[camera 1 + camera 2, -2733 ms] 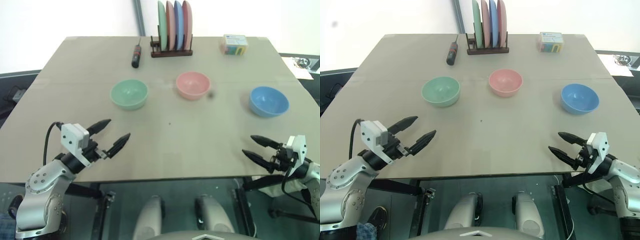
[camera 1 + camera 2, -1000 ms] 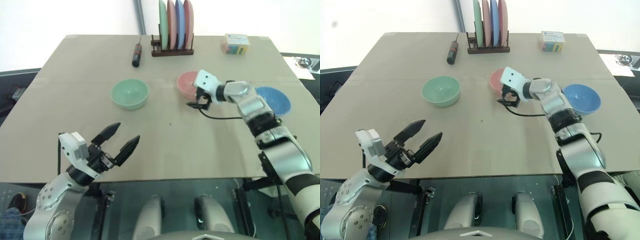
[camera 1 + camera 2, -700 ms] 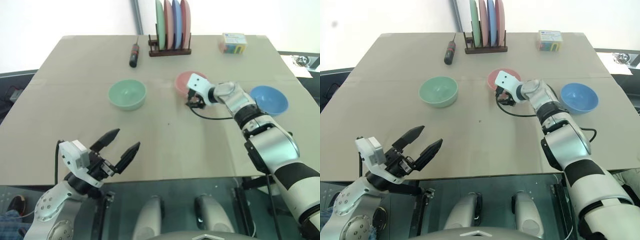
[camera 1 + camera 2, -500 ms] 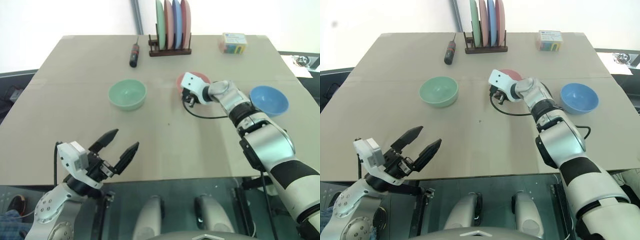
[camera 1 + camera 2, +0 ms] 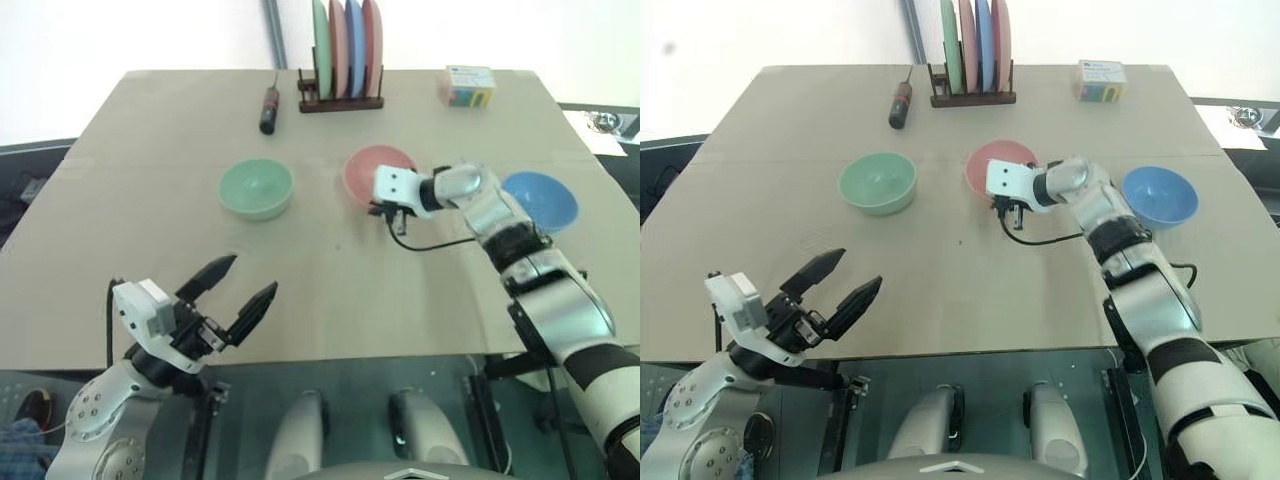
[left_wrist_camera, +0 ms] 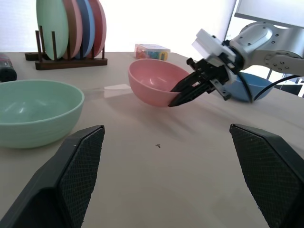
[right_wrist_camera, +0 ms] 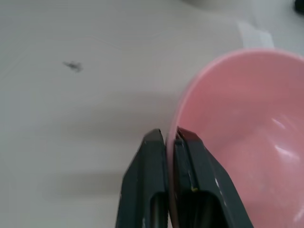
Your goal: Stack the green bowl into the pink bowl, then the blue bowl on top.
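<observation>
Tilting toward the right gripper, pink bowl [image 5: 372, 170].

The blue bowl [image 5: 541, 199] is partly covered by the right arm; the green bowl runs off the frame's left edge.
</observation>
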Controlling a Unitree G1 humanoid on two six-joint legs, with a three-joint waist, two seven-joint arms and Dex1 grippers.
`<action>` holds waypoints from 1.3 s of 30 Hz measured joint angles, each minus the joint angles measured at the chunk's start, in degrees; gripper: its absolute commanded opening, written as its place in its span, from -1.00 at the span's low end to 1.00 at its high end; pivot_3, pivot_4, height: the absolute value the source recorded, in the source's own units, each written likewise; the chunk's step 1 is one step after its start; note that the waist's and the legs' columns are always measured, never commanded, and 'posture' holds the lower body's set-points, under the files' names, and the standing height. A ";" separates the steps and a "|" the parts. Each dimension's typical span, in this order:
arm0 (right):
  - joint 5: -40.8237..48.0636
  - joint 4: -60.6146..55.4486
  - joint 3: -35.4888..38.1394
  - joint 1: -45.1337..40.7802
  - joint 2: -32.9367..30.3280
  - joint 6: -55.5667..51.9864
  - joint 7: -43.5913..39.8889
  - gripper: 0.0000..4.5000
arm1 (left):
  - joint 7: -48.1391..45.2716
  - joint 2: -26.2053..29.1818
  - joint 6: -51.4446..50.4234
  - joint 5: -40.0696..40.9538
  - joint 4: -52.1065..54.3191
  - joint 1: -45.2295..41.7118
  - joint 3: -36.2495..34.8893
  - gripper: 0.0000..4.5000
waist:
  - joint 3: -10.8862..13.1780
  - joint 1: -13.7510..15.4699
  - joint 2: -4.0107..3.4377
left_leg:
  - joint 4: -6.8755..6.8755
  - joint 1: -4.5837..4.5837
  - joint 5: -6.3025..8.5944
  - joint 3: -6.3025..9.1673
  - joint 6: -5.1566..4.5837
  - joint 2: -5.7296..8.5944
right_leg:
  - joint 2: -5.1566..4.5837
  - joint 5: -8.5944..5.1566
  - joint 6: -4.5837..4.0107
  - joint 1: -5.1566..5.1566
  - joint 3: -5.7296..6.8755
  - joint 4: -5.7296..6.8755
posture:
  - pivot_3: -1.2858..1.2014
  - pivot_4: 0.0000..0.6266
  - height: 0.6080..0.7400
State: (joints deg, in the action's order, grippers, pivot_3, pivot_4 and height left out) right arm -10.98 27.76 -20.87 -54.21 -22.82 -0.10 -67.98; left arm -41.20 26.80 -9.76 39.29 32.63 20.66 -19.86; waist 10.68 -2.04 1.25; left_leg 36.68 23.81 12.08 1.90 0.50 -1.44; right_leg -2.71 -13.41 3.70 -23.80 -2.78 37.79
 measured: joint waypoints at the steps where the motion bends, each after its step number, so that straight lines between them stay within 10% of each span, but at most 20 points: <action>1: 0.59 -5.70 -0.22 2.32 -1.20 -2.81 -1.66 -0.99 | -0.22 0.24 -0.09 -0.01 -0.43 -0.56 0.33 1.00 | 0.02 -0.08 -0.03 | -0.01 0.02 0.00 -0.02 0.00 0.01 | -0.01 0.00 0.01 -0.01 -0.02 0.00 | 0.03 -0.52 1.00; 10: 7.05 -36.74 -1.85 12.35 -7.50 -20.51 -8.22 -0.99 | -2.12 1.54 -0.99 0.14 -2.74 -3.88 0.74 1.00 | 0.00 -0.35 0.00 | 0.10 -0.10 0.00 -0.05 0.00 -0.05 | 0.02 -0.13 -0.17 0.04 -0.01 0.04 | 0.03 -0.52 1.00; 22: 7.57 -33.64 -1.50 11.39 -6.09 -21.59 -1.47 0.99 | -3.28 2.66 -1.94 0.10 -4.83 -6.89 0.77 1.00 | 0.00 -0.24 0.01 | 0.10 -0.04 0.00 -0.04 0.00 -0.04 | 0.01 -0.12 -0.18 0.04 -0.01 0.00 | 0.03 -0.52 1.00; 39: 35.67 -45.20 25.64 17.62 -12.35 -49.53 6.52 1.00 | 8.31 19.13 -25.24 -14.84 -26.49 -45.59 13.30 1.00 | 0.03 -0.05 0.06 | 0.08 0.01 -0.01 0.12 0.00 0.03 | 0.03 0.00 0.05 0.08 0.14 0.01 | 0.03 -0.52 1.00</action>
State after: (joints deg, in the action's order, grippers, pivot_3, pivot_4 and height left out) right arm 24.69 -17.44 4.77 -36.59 -35.18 -49.63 -61.46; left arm -32.89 45.93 -35.00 24.45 6.15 -24.93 -6.56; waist 10.71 -2.09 1.31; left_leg 36.76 23.82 12.08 2.02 0.49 -1.41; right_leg -2.68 -13.41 3.75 -23.73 -2.64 37.79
